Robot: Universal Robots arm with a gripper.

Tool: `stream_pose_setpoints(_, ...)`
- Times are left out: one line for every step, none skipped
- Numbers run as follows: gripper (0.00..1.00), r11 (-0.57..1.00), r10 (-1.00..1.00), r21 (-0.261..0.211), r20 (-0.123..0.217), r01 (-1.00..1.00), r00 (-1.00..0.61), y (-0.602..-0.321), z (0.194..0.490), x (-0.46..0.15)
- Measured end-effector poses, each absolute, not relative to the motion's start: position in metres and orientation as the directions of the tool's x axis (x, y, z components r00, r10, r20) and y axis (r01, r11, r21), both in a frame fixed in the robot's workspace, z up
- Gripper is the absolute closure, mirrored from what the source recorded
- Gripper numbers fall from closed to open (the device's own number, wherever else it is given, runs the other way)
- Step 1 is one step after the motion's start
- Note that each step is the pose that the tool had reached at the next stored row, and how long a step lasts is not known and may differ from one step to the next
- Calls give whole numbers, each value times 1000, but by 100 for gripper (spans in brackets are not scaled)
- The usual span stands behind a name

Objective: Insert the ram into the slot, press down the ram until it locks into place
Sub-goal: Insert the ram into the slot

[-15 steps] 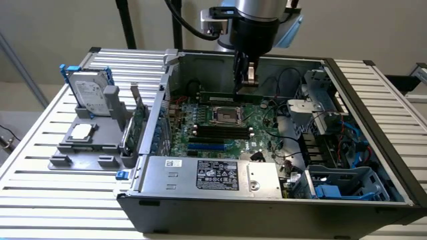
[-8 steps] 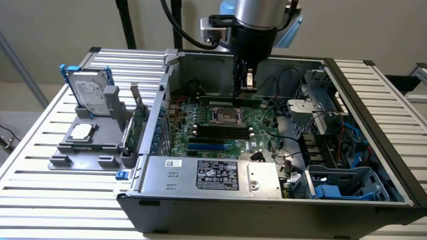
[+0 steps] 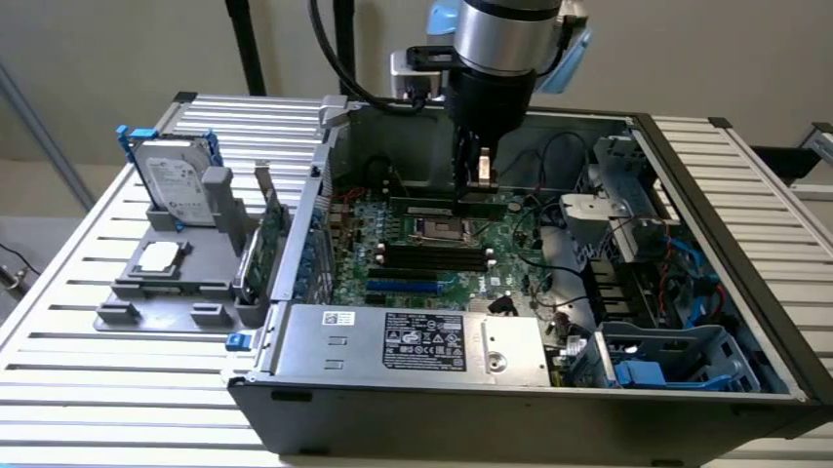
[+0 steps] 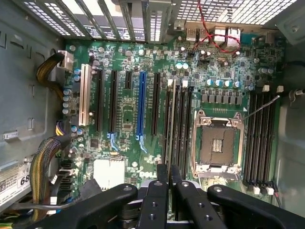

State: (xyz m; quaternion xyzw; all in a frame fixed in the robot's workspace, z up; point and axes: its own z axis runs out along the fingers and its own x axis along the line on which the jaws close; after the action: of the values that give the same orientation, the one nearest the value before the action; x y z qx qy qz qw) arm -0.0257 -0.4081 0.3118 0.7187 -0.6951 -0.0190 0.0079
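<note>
My gripper (image 3: 475, 185) hangs inside the open computer case, shut on the ram (image 3: 443, 207). The ram is a dark-green stick held level and lengthwise, a little above the motherboard (image 3: 351, 273). The black slots (image 3: 436, 257) lie below it, beside the CPU socket (image 3: 434, 232). In the wrist view the two black fingers (image 4: 162, 175) pinch the ram edge-on. Its thin edge (image 4: 172, 143) runs out over a group of long black slots (image 4: 180, 119) with white end clips. A second group of black slots (image 4: 259, 138) lies on the other side of the CPU socket (image 4: 217, 145). The ram is apart from every slot.
A grey power supply (image 3: 404, 341) fills the case front, and a drive cage with cables (image 3: 625, 234) is at the exterior view's right. A blue slot (image 4: 141, 102), a white slot (image 4: 85, 100) and yellow-black cable bundles (image 4: 45, 162) sit nearby. A hard drive (image 3: 176, 185) stands on a grey fixture outside.
</note>
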Motion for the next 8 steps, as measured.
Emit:
stream_pose_setpoints(87,-34,-999,38,-16,-999,33,-408,310,-26)
stream_pose_setpoints(87,-34,-999,38,-16,-999,33,-408,308,-26)
stream_pose_setpoints(87,-34,-999,38,-16,-999,33,-408,306,-26)
stream_pose_setpoints(87,-34,-999,38,-16,-999,33,-408,305,-26)
stream_pose_setpoints(87,-34,-999,38,-16,-999,33,-408,303,-26)
stream_pose_setpoints(87,-34,-999,38,-16,-999,33,-408,301,-26)
stream_pose_setpoints(87,-34,-999,38,-16,-999,33,-408,299,-26)
stream_pose_setpoints(87,-34,-999,38,-16,-999,33,-408,297,-26)
